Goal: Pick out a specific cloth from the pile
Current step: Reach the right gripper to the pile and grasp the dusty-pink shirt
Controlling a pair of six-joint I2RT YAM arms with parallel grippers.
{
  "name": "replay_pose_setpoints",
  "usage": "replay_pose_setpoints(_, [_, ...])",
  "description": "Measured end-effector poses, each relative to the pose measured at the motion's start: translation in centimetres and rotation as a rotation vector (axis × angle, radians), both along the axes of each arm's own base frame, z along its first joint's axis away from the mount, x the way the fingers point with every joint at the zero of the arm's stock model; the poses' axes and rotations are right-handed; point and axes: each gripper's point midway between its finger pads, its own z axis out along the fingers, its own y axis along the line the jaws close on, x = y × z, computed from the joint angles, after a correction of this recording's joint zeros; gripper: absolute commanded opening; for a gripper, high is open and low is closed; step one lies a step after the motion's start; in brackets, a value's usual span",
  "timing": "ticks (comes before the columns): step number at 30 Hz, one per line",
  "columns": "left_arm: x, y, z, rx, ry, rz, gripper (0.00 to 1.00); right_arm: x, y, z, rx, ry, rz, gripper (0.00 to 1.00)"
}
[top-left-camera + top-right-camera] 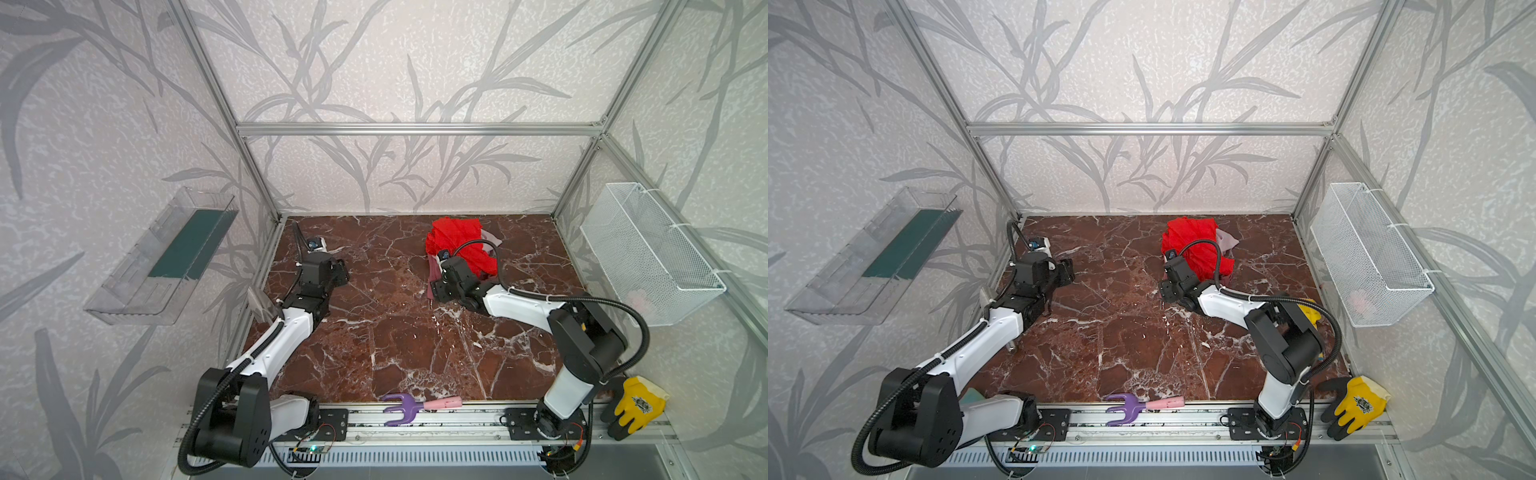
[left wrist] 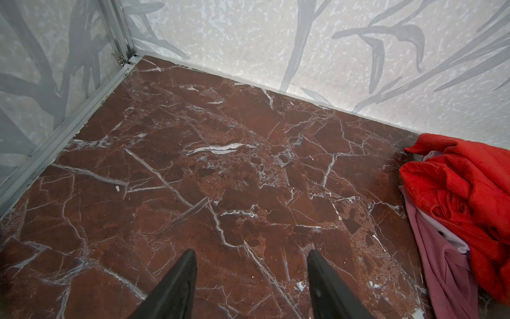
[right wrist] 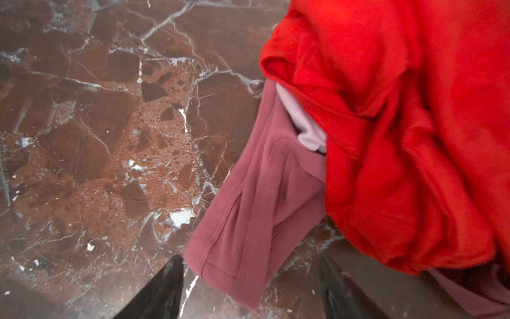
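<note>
Though the pile of soft bright-red and lilac-pink cloths (image 1: 456, 243) lies far, right of centre, on the red-brown marble table (image 1: 374, 332), nothing is lifted yet: right gripper (image 3: 251, 262) spread at its dusty-pink ribbed corner (image 3: 242, 210), left gripper (image 2: 249, 255) spread over bare marble.

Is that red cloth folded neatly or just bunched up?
Bunched up. The red cloth lies in loose wrinkles over a dusty-pink cloth, with a pale cloth poking out between them.

The pile (image 1: 1198, 243) is seen near the back wall (image 1: 1142, 174); the right gripper (image 1: 1169, 287) is positioned at its edge, the left gripper (image 1: 1067, 271) well apart.
</note>
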Motion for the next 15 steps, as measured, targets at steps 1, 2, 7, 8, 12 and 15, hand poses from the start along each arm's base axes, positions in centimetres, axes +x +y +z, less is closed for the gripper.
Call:
replay_pose_setpoints(1, [0.1,-0.1,0.1,-0.001,0.000,-0.002,0.62,0.3,0.3,-0.7,-0.002,0.014,-0.004,0.78])
replay_pose_setpoints(2, [0.2,-0.1,0.2,-0.003,-0.002,-0.004,0.62,0.5,0.5,-1.2,-0.007,0.026,-0.005,0.78])
replay_pose_setpoints(7, [0.5,-0.4,0.6,-0.008,-0.006,-0.014,0.63,1.2,1.3,-3.5,-0.032,0.085,-0.018,0.78])
replay_pose_setpoints(8, [0.6,-0.4,0.6,-0.008,-0.005,-0.014,0.63,1.3,1.3,-3.8,-0.036,0.092,-0.021,0.77])
replay_pose_setpoints(12, [0.6,-0.4,0.4,-0.006,0.001,-0.014,0.63,1.5,1.2,-4.8,-0.055,0.115,-0.041,0.70])
replay_pose_setpoints(15, [0.6,-0.3,0.4,-0.003,0.001,-0.013,0.63,1.9,1.3,-4.9,-0.059,0.112,-0.052,0.40])
